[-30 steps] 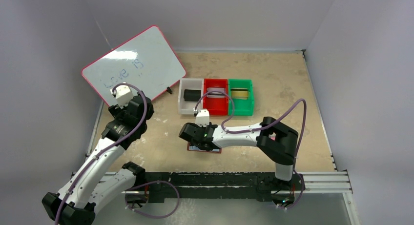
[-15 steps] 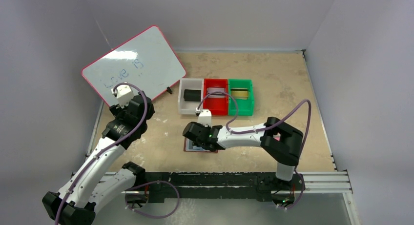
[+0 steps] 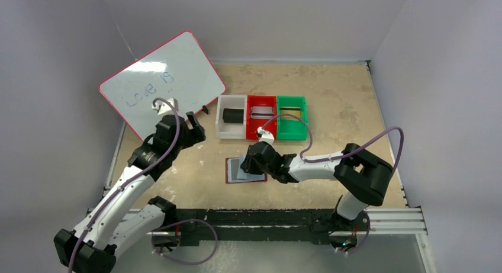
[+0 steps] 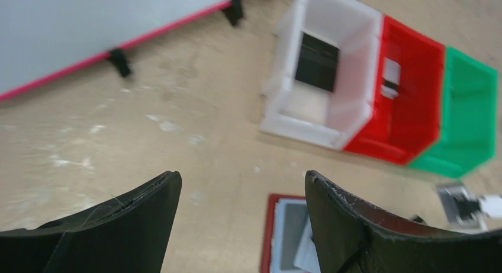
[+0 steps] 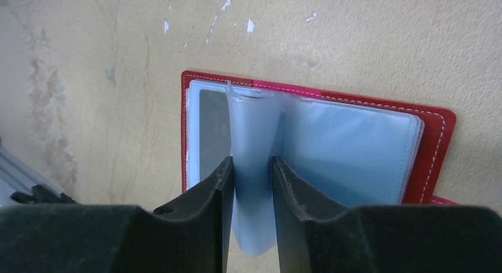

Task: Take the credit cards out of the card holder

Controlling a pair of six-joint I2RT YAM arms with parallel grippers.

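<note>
Pinching a clear sleeve (image 5: 254, 125) of the card holder (image 5: 437, 144), my right gripper (image 5: 251, 178) just closed; left gripper (image 4: 241, 209) swung nearer, wide and empty; grey card (image 5: 207, 128) looks reachable next.

Soft even light, weak shadows; faint glare on whiteboard (image 3: 163, 77), upper left. Left wrist view motion-blurred, esp. bins (image 4: 414, 128).

Open tabletop (image 3: 198, 169) lies left of the card holder (image 3: 237, 171) — bins (image 3: 254, 129) wall off the far side.
</note>
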